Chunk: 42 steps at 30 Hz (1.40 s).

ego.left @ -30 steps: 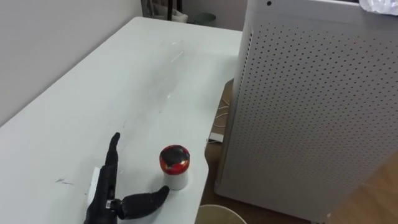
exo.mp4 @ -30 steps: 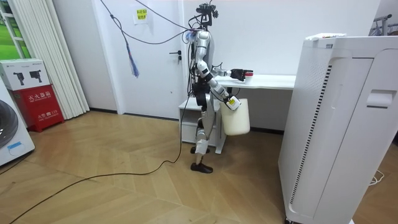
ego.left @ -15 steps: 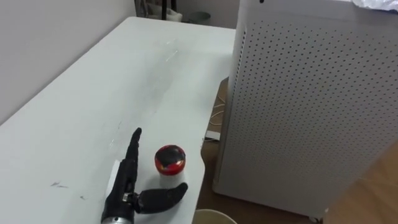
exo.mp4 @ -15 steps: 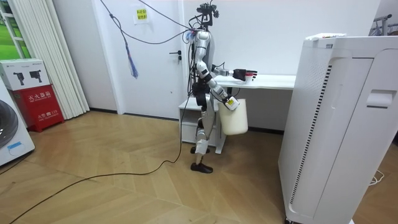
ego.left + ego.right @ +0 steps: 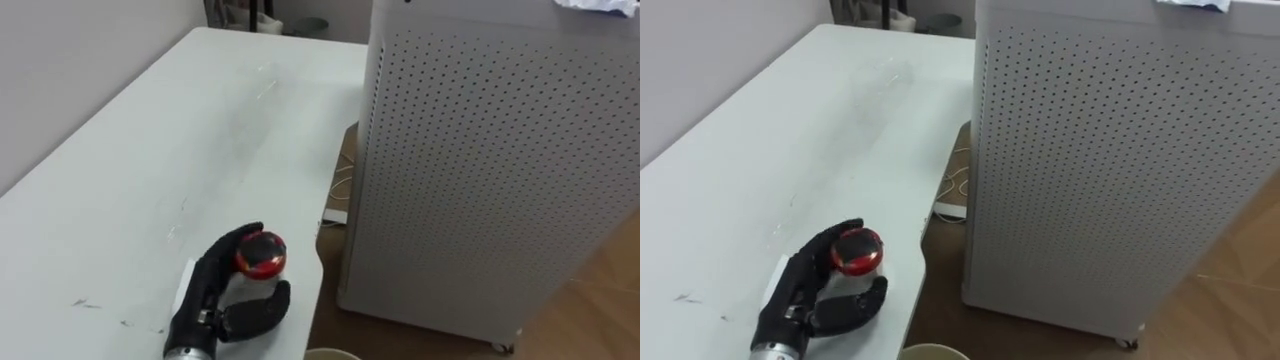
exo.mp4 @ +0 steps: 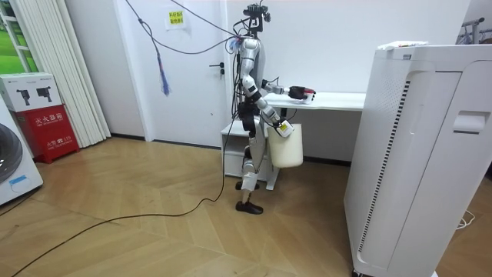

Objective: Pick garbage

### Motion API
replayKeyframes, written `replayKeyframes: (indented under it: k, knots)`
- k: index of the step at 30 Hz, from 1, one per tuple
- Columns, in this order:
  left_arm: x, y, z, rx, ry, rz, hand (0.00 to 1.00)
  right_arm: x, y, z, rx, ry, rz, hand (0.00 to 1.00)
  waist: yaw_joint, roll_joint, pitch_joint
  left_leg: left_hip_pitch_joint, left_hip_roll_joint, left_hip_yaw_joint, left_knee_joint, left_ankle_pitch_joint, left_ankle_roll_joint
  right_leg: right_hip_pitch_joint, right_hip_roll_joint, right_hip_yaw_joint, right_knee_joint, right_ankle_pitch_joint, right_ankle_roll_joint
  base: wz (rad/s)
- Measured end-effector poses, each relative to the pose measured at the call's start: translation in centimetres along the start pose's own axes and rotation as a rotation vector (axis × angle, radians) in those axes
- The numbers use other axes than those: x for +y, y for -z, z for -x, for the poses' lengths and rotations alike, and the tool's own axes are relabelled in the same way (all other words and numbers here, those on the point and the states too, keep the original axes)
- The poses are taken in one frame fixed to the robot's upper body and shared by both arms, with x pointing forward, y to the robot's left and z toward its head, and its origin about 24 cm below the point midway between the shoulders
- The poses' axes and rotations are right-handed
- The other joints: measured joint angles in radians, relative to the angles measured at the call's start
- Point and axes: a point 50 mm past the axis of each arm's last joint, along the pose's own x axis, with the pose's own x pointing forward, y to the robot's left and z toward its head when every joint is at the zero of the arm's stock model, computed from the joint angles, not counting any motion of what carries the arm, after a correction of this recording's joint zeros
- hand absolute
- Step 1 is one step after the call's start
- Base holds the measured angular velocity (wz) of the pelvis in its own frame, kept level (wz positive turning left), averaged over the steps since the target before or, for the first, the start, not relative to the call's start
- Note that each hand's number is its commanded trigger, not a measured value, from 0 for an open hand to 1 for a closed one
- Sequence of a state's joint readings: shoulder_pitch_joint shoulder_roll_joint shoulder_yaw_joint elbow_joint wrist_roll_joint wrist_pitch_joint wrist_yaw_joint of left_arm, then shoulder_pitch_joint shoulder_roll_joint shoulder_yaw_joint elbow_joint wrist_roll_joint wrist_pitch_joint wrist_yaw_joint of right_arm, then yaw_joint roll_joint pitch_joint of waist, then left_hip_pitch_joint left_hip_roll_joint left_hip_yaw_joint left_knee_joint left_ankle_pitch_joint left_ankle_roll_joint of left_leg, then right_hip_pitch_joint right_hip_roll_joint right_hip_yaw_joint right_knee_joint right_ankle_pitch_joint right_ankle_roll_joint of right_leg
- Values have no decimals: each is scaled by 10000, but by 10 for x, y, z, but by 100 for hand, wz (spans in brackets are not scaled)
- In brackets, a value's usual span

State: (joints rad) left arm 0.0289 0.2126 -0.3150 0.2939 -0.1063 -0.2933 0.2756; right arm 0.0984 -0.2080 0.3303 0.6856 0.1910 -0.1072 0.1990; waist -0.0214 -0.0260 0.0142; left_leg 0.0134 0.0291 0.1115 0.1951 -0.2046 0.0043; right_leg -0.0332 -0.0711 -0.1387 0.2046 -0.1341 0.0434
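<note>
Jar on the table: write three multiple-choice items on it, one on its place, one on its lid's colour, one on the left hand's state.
1. Where on the table is the jar? A. far end B. near the right edge, close to the robot C. middle
2. Lid colour? A. red and black B. blue C. yellow
3. Left hand? A. flat, apart from the jar B. lifted high above it C. fingers curled round the jar
Key: 1 B, it stands by that edge; 2 A, red with dark patches; 3 C, fingers wrap it.
</note>
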Motion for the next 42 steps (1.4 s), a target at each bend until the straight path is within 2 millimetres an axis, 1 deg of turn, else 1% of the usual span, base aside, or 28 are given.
replayKeyframes:
  k: [9,17,21,26,29,31,32,33,36,39,42]
  knots:
    - [-3,-3,-5,19,263,-36,100,2,-2,-1,-91,173,-85,100,-8,-40,12,1,1,21,19,0,0,-4,0,8,-1,0,0,0]
    - [-12,-3,-4,33,1005,31,100,1,-3,-2,-151,526,-198,100,-28,-68,29,-5,4,24,17,0,0,-25,-1,12,-2,0,0,0]
    - [-16,-5,-4,-46,1428,95,100,-4,-5,-2,-257,974,-405,100,-96,-128,38,-106,6,-5,36,0,1,-105,-8,5,13,0,0,0]
    - [-19,-19,-7,-626,1990,226,100,-20,-9,0,-420,1688,-885,100,-113,-195,47,-190,15,56,71,0,1,-196,-7,24,25,5,-8,-1]
    - [-23,-24,-8,-692,2420,256,100,-23,-13,-2,-523,1919,-889,100,-133,-251,70,-184,46,172,71,0,0,-219,12,75,11,8,-13,-7]
    - [-28,-31,-8,-933,2792,329,100,-26,-20,-4,-717,2014,-884,100,-237,-327,105,-283,52,182,88,0,0,-324,14,71,23,17,-25,-2]
    - [-30,-33,-8,-1002,2904,383,100,-26,-23,-5,-785,2022,-858,100,-282,-347,93,-341,53,187,101,0,0,-381,14,72,33,21,-30,0]
    - [-34,-36,-7,-1130,3148,448,100,-27,-28,-7,-927,2041,-809,100,-366,-369,98,-404,55,187,116,0,0,-428,14,68,32,36,-35,0]
    - [-47,-37,-2,-1124,3866,540,100,-29,-40,-12,-1230,2087,-742,100,-575,-392,84,-375,56,240,114,0,0,-425,14,100,34,36,-34,-4]
    - [-57,-36,2,-1079,4504,532,100,-32,-47,-14,-1416,2325,-728,100,-651,-391,83,-370,72,299,114,0,0,-451,33,163,34,37,-35,-7]
    - [-59,-35,3,-1032,4754,499,100,-33,-49,-14,-1484,2451,-903,100,-630,-380,77,-336,109,419,112,0,0,-452,67,267,18,49,-55,-9]
